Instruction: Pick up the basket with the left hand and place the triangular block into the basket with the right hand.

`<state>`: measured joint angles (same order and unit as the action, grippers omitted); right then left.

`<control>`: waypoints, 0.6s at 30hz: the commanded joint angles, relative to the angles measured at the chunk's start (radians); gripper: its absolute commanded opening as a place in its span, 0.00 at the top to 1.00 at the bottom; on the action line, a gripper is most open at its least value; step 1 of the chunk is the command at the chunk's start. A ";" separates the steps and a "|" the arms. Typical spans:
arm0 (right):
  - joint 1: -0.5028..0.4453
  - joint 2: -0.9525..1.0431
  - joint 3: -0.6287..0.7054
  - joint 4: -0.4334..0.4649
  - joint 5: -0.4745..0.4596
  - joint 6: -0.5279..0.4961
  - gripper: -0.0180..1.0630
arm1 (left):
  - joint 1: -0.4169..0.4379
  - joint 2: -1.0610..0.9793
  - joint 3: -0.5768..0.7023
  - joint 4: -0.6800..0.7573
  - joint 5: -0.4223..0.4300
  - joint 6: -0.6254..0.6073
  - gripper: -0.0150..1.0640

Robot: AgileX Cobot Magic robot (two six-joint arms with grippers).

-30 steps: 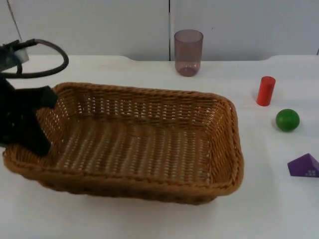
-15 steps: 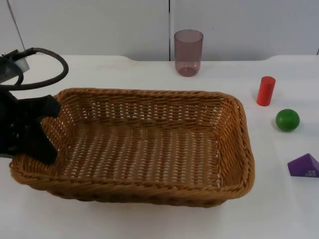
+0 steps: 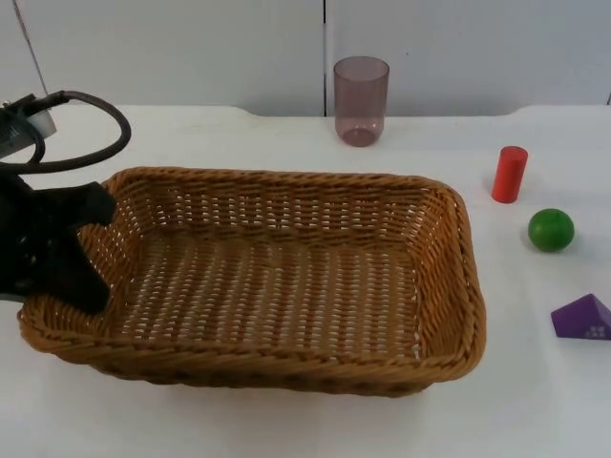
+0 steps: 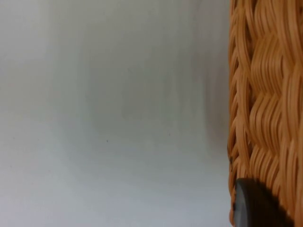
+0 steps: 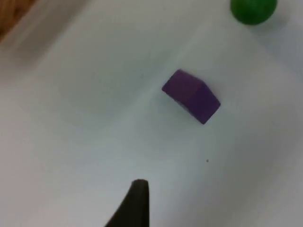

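A brown wicker basket (image 3: pixel 286 353) takes up the middle of the table in the top view, and nothing lies inside it. My left gripper (image 3: pixel 81 250) is shut on the basket's left rim, whose woven wall (image 4: pixel 265 109) stands close in the left wrist view. The purple triangular block (image 3: pixel 581 318) lies on the table at the far right, apart from the basket. In the right wrist view the same block (image 5: pixel 191 96) lies on bare white table, a little beyond my right gripper (image 5: pixel 137 205), which hangs over the table short of it.
A tinted cup (image 3: pixel 361 100) stands at the back by the grey wall. A red cylinder (image 3: pixel 509 174) and a green ball (image 3: pixel 551 230) sit at the right, behind the block. The ball (image 5: pixel 253 9) lies beyond the block in the right wrist view.
Since a second ago the basket has swung level and shifted right with my left gripper on its rim. Over the last half second it has barely moved.
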<state>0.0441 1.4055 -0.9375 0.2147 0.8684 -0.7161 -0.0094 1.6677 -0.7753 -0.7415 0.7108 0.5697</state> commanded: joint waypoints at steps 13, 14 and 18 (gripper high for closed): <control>0.187 0.439 -0.098 -0.189 -0.131 -0.156 0.16 | 0.000 -0.012 0.002 -0.032 -0.010 0.006 0.99; 0.183 0.470 -0.126 -0.191 -0.131 -0.158 0.16 | 0.000 -0.012 0.002 -0.032 -0.006 0.006 0.99; 0.183 0.557 -0.219 -0.193 -0.131 -0.191 0.16 | 0.000 -0.012 0.002 -0.032 0.001 0.006 0.99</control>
<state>0.2267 1.9539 -1.1398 0.0260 0.7368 -0.8858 -0.0094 1.6677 -0.7753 -0.7415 0.6929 0.5724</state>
